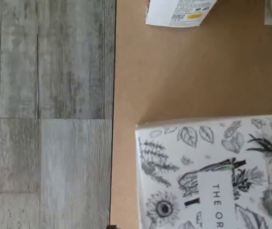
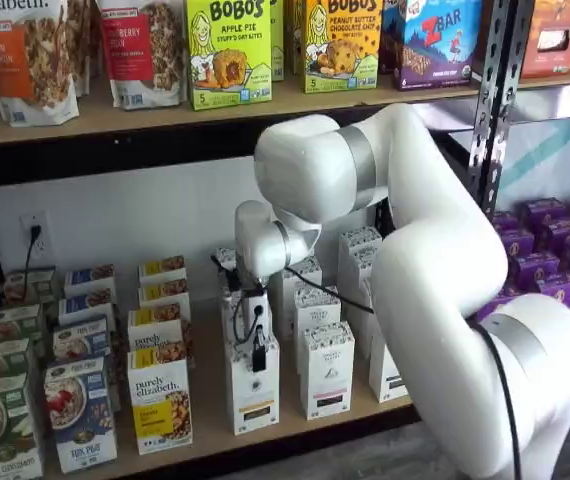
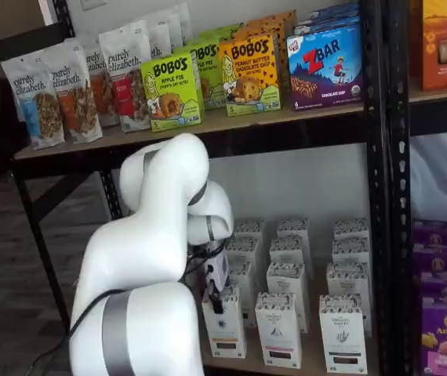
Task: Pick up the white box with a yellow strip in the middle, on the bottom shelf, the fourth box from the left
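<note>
Tool (image 2: 258, 352) hangs directly above white box (image 2: 253, 395), at front edge of bottom shelf (image 2: 295, 432), black fingers astride its speckled top. Tool released, holding nothing.

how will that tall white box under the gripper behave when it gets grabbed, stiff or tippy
The white box looks like a stiff paperboard carton, so it should hold its shape in a grip. Tall and narrow, it could tip if nudged near its top. The neighbouring carton stands close, so a toppling box might knock it.
</note>
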`<state>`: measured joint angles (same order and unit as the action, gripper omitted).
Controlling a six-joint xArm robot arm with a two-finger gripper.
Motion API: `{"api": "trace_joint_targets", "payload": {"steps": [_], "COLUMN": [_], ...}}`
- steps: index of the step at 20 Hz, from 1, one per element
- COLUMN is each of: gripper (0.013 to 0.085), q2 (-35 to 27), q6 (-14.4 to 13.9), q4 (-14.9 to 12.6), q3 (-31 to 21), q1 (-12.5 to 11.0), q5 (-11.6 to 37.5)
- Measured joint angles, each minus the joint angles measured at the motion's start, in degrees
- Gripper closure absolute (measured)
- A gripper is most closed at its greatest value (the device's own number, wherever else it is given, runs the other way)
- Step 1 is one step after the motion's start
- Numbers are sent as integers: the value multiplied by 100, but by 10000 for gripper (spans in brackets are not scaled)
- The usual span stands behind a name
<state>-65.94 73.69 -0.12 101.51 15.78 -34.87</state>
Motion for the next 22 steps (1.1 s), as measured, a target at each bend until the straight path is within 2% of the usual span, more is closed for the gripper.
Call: {"api": "trace_joint_targets", "payload": {"steps": [5, 7, 8, 10, 20, 22], "gripper": [130, 210, 210, 290, 290, 370], "q2": [-66, -78, -85, -98, -143, -136], "q6": [0, -3, -6, -4, -1, 20], "q4": [-8, -20, -27, -33, -9, 18], "q3": [14, 0, 5, 12, 38, 11], "q1": [-5, -12, -14, -22, -5, -3], "q5": [75, 108, 103, 98, 99, 140]}}
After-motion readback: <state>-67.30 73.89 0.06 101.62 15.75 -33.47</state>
